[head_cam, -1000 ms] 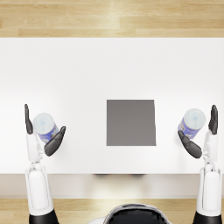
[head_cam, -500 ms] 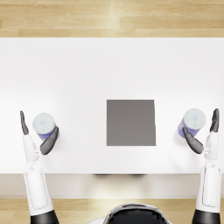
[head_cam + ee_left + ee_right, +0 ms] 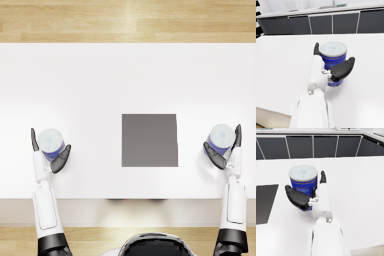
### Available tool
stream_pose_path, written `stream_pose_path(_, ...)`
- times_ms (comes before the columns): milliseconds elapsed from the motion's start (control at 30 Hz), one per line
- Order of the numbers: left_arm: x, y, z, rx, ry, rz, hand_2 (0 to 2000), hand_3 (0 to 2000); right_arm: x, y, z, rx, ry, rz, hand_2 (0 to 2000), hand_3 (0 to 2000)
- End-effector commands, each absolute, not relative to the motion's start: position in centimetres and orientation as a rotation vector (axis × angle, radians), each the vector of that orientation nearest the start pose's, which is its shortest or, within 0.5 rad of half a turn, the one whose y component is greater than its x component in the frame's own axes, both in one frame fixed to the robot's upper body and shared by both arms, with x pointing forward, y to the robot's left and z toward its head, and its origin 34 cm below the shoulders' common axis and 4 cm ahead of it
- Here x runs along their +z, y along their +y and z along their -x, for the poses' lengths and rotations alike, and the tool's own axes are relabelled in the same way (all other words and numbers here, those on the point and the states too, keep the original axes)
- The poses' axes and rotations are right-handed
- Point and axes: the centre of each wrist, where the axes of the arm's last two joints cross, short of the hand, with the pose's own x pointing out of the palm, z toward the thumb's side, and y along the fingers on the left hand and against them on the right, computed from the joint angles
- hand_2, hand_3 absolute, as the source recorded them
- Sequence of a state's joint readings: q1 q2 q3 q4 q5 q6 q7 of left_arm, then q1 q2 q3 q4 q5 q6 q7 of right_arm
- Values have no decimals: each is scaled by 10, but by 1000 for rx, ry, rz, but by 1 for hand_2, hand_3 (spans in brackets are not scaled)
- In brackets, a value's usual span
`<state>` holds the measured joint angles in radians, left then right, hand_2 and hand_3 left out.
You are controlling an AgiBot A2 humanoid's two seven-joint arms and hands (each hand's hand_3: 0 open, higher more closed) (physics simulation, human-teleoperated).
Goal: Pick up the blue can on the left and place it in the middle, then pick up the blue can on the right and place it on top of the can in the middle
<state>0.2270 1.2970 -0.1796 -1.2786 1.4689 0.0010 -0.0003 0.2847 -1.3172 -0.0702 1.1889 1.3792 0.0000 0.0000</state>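
Desk seen from above, with a dark square mat marking the middle. The left blue can is shown upright near the left edge, framed by the left hand: fingers are placed along its far-left side and the thumb is curved across its front, but a firm grasp cannot be confirmed, and the can appears to rest on the desk. The right blue can is bracketed likewise by the right hand, thumb wrapped in front, contact uncertain. The first step, the grasp of the left can, is judged to be in hand. For the next move, the left fingers must be closed firmly, and the can lifted and carried rightward onto the mat, kept upright.
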Motion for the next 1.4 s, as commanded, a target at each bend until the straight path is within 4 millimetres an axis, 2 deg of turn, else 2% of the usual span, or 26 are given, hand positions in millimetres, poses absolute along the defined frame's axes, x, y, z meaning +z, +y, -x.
stream_pose_path(33, 99, 313, -283, -1320, 128, -34, 0, 0, 89, -285, -300, 1405, 90, -67, 0, 0)
stream_pose_path(233, 94, 309, -292, -1330, 139, -5, 0, 0, 87, -282, -307, 1419, 87, -92, 0, 0)
stream_pose_path(267, 95, 310, -291, -1328, 136, -4, 1361, 327, 87, -282, -308, 1417, 89, -98, 0, 0)
stream_pose_path(300, 95, 313, -291, -1336, 133, 2, 2000, 653, 90, -282, -307, 1422, 75, -88, 1361, 327)
stream_pose_path(333, 94, 312, -292, -1365, 137, 7, 2000, 980, 88, -282, -307, 1460, 80, -99, 2000, 653)
stream_pose_path(367, 95, 312, -291, -1382, 133, 4, 2000, 1307, 90, -281, -305, 1511, 72, -92, 2000, 980)
stream_pose_path(400, 95, 312, -291, -1384, 130, 4, 2000, 1520, 94, -281, -304, 1544, 56, -80, 2000, 1307)
stream_pose_path(433, 98, 314, -292, -1373, 116, -3, 2000, 1520, 98, -280, -303, 1547, 40, -64, 2000, 1520)
stream_pose_path(500, 114, 306, -290, -1389, 75, -65, 2000, 1520, 112, -275, -299, 1554, -5, -5, 2000, 1520)
stream_pose_path(600, 152, 269, -287, -1505, -14, -226, 2000, 1520, 150, -256, -290, 1604, -108, 141, 2000, 1520)
stream_pose_path(700, 173, 231, -288, -1631, -71, -315, 2000, 1520, 180, -242, -284, 1639, -192, 245, 2000, 1520)
stream_pose_path(767, 179, 210, -290, -1702, -93, -339, 2000, 1520, 190, -237, -283, 1654, -224, 280, 2000, 1520)
stream_pose_path(833, 183, 192, -295, -1752, -110, -348, 2000, 1520, 192, -237, -284, 1656, -233, 284, 2000, 1520)
stream_pose_path(1000, 185, 147, -307, -1900, -232, -190, 2000, 1520, 212, -231, -284, 1662, -296, 342, 2000, 1520)
stream_pose_path(1133, 178, 113, -319, -1991, -208, -124, 2000, 1520, 222, -223, -284, 1680, -329, 371, 2000, 1520)
stream_pose_path(1300, 172, 87, -335, -2038, -157, -73, 2000, 1520, 222, -219, -286, 1698, -332, 367, 2000, 1520)
stream_pose_path(1400, 163, 83, -339, -2040, -120, -39, 2000, 1520, 220, -217, -287, 1702, -329, 357, 2000, 1520)
